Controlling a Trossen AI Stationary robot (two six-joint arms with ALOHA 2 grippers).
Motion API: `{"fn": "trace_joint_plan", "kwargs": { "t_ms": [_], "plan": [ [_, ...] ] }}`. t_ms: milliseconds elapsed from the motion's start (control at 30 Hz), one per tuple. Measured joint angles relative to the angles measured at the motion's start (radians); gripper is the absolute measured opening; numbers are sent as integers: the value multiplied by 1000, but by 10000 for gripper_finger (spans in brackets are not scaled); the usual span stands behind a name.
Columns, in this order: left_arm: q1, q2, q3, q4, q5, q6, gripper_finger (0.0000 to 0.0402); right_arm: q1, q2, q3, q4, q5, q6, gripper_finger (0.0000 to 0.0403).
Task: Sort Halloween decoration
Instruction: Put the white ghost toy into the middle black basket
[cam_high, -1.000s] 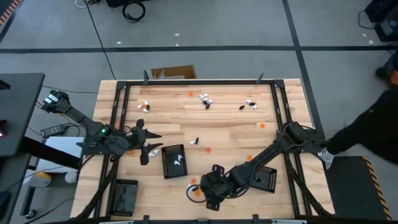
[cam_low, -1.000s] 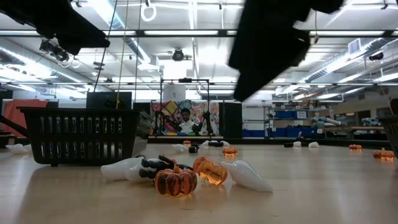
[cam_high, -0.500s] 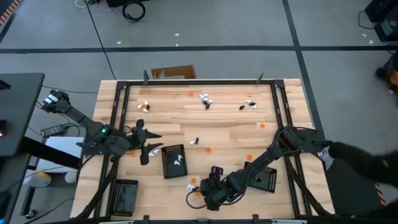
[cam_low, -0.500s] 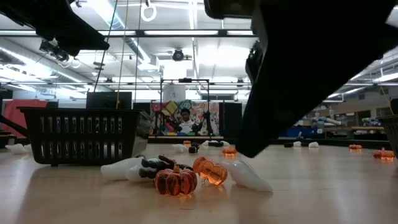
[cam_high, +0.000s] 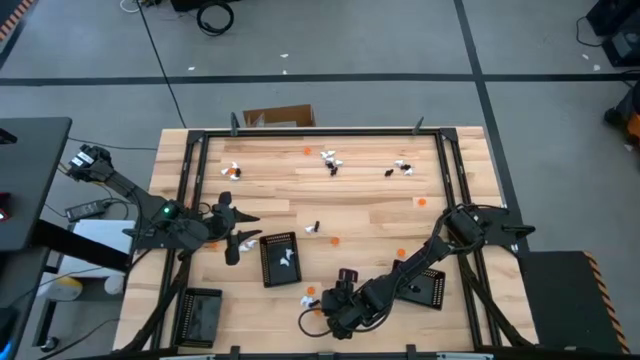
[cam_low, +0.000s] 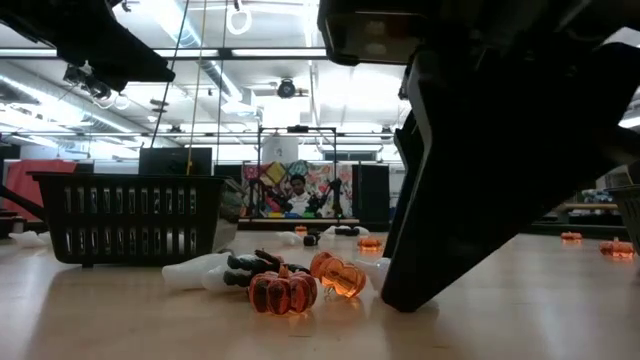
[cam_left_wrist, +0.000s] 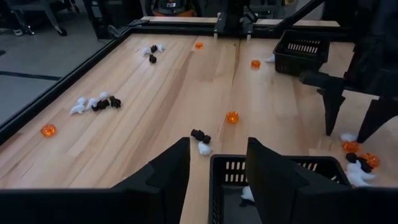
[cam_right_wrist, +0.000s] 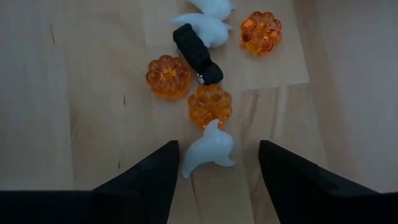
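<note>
The 2 dark fingers of the right gripper (cam_right_wrist: 214, 171) are being held apart, one on each side of a small white glossy ghost-shaped toy (cam_right_wrist: 208, 149) that is lying on its side on the light wooden table top (cam_right_wrist: 68, 74). No contact between fingers and ghost is being shown; nothing is being held.

Hazards judged from this position:
1. An orange translucent pumpkin bead (cam_right_wrist: 210, 104) is touching the ghost's head. If the jaws are closed slightly off line, the pumpkin is likely to be pinched along with the ghost or pushed away.
2. The ghost's surface is smooth and curved, so it is likely to squirt out from between the fingertips.
3. A black ribbed toy piece (cam_right_wrist: 196, 54), a second orange pumpkin (cam_right_wrist: 168, 76), a third orange pumpkin (cam_right_wrist: 261, 32) and another white ghost (cam_right_wrist: 209, 28) are being crowded just beyond; a sweep of the fingers could scatter this cluster.

In the high view, the right gripper (cam_high: 322, 312) is being positioned near the table's front edge, between 2 black rectangular slotted trays, the nearer one (cam_high: 430, 288) lying beside its arm. The left gripper (cam_left_wrist: 217, 171) is being held over the table top beside a black tray (cam_high: 279, 258), fingers partly open and empty.

Further orange, white and black pieces (cam_high: 331, 160) are lying scattered in small groups toward the far side of the table.
</note>
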Motion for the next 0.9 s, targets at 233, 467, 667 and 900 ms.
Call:
{"fn": "trace_joint_plan", "kwargs": {
  "t_ms": [233, 467, 667, 900],
  "plan": [
    [0, 0, 0, -3, 0, -3, 162, -1, 1, 0, -33, 29, -24, 172],
    [0, 0, 0, -5, 0, -3, 162, -1, 1, 0, -72, 43, -32, 106],
    [0, 0, 0, -5, 0, -4, 162, -2, 1, -2, -92, 62, -31, 59],
    [0, 0, 0, -5, 0, -4, 162, -7, -1, -2, -101, 79, -33, 20]
  ]
}}
